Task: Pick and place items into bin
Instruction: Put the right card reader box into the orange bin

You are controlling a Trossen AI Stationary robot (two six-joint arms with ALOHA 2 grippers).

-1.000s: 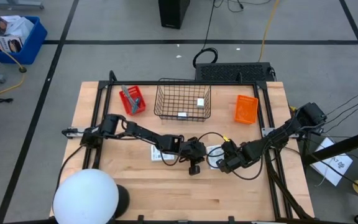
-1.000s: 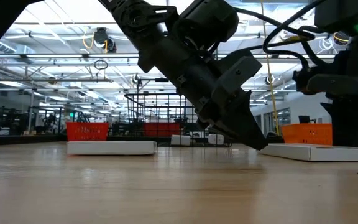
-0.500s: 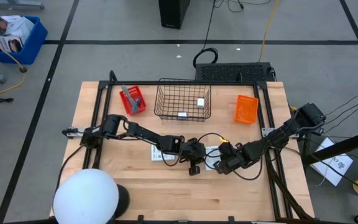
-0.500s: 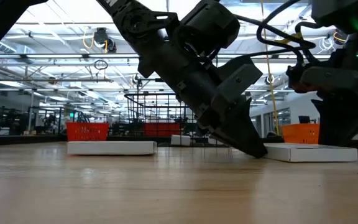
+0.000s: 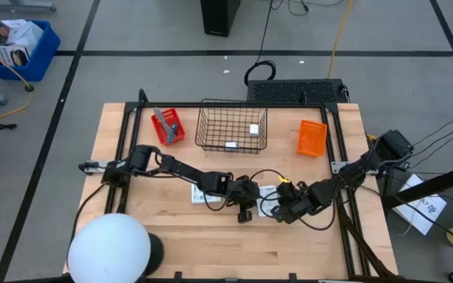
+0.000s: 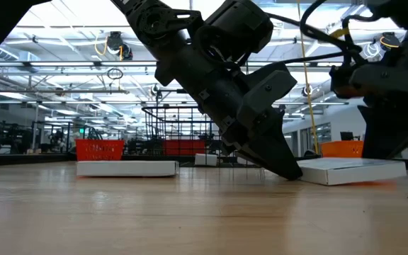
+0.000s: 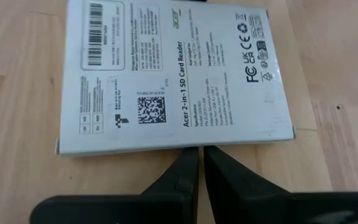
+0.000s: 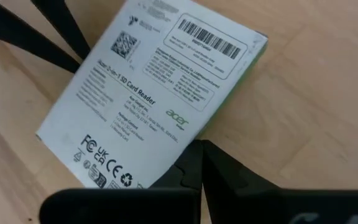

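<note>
A flat white printed packet (image 5: pixel 267 192) lies mid-table between my two grippers. My left gripper (image 5: pixel 254 197) is shut at its left side, my right gripper (image 5: pixel 280 203) is shut at its right side. A second white packet (image 5: pixel 203 194) rests flat on the table under the left arm. Two tiny white cubes (image 5: pixel 252 129) (image 5: pixel 230 145) sit in the wire basket (image 5: pixel 230 111). A grey metal tool (image 5: pixel 161 119) lies in the red bin (image 5: pixel 171 129). A teal-blue tool shows there too. My left gripper (image 7: pixel 201 150) has its shut fingertips against the packet's long edge (image 7: pixel 191 143), slanting down from the table's left; the low view shows that edge (image 6: pixel 304 176) down on the table. My right gripper (image 8: pixel 201 146) meets the opposite long edge (image 8: pixel 185 138) with shut fingertips, coming from the table's right. That edge (image 6: pixel 395 167) is tipped up off the table.
An orange bin (image 5: pixel 312 137) stands right of the wire basket, along the far part of the table. A white globe lamp (image 5: pixel 108 250) covers the near left corner. Bare wood (image 5: pixel 211 244) lies along the near edge. Cables loop beside the right gripper.
My right gripper has moved toward the table's left against the packet. The packet has slid a little toward the left gripper, and its right-gripper side has tipped up while the other edge stays on the table. Both grippers stay shut.
</note>
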